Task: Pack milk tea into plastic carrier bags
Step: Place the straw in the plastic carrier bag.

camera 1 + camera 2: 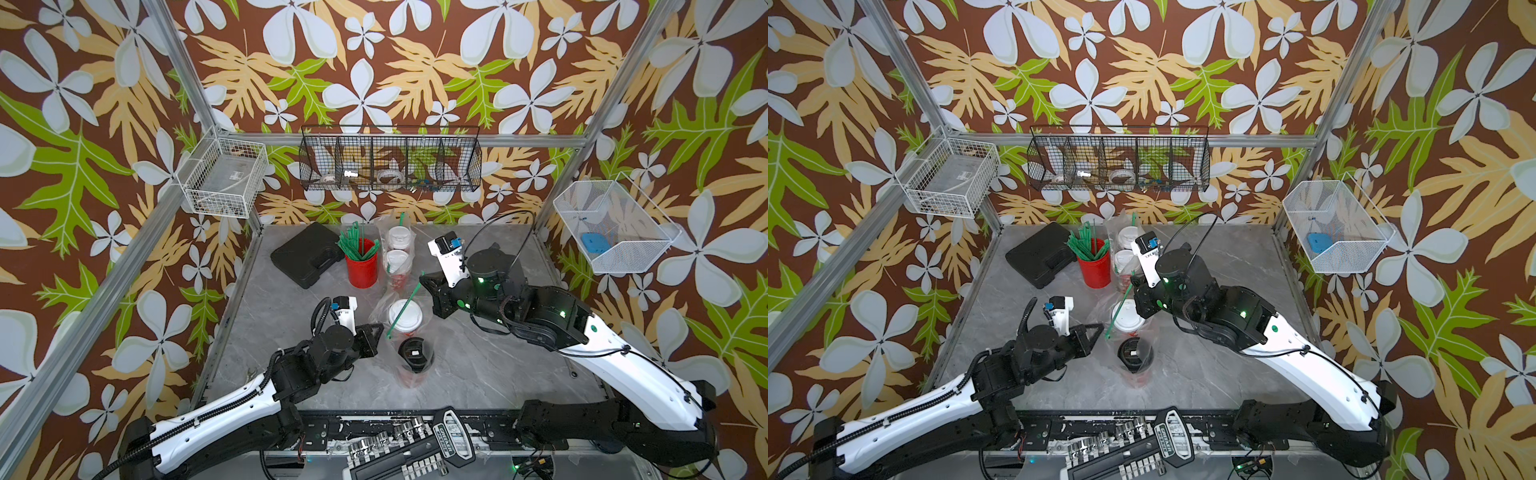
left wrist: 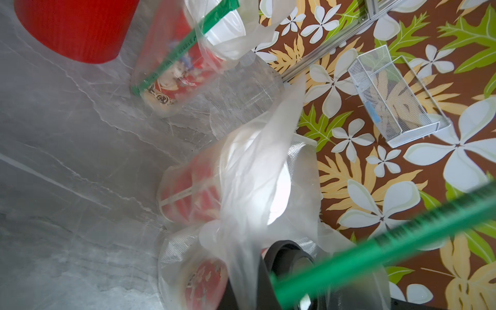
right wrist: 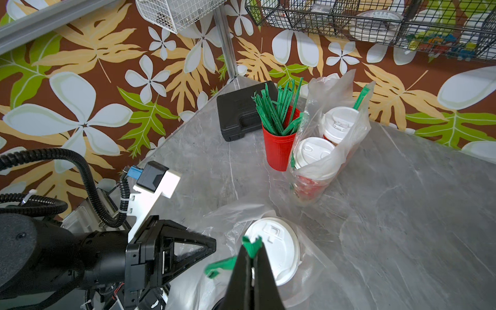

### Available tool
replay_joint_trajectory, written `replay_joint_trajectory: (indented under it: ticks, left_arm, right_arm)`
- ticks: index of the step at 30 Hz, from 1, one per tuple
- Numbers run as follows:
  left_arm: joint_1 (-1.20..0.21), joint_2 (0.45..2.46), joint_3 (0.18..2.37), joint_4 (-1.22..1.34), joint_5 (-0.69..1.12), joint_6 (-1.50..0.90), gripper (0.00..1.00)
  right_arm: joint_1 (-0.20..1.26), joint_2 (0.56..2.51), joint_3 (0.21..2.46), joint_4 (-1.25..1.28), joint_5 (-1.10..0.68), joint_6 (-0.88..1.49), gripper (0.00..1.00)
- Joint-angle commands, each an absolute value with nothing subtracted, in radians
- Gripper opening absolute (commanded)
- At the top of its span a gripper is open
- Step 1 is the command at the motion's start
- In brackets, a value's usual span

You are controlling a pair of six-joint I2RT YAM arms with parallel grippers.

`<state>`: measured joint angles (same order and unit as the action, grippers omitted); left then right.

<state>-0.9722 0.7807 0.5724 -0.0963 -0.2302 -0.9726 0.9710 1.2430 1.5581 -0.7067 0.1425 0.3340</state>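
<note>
Two white-lidded milk tea cups stand in one plastic carrier bag at the back. A nearer bag holds a white-lidded cup and a black-lidded cup. My left gripper is shut on this bag's film at the side facing the left arm. My right gripper hovers over the white lid, shut on a green straw that slants down across the lid. In both top views the straw's lower tip hangs just off the left fingertips.
A red cup of green straws stands left of the back bag, with a black case beside it. Wire baskets hang on the walls. A socket set lies at the table's front edge.
</note>
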Motion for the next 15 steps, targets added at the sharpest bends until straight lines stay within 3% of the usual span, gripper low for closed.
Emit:
replay_joint_trajectory:
  ticks: [1, 15]
  left_arm:
    - [-0.973, 0.784, 0.587, -0.081, -0.230, -0.960, 0.00]
    - [-0.972, 0.783, 0.601, -0.081, -0.230, -0.962, 0.00]
  right_arm:
    - [0.973, 1.257, 1.571, -0.683, 0.152, 0.299, 0.00]
    - [1.071, 1.328, 1.561, -0.723, 0.182, 0.215, 0.00]
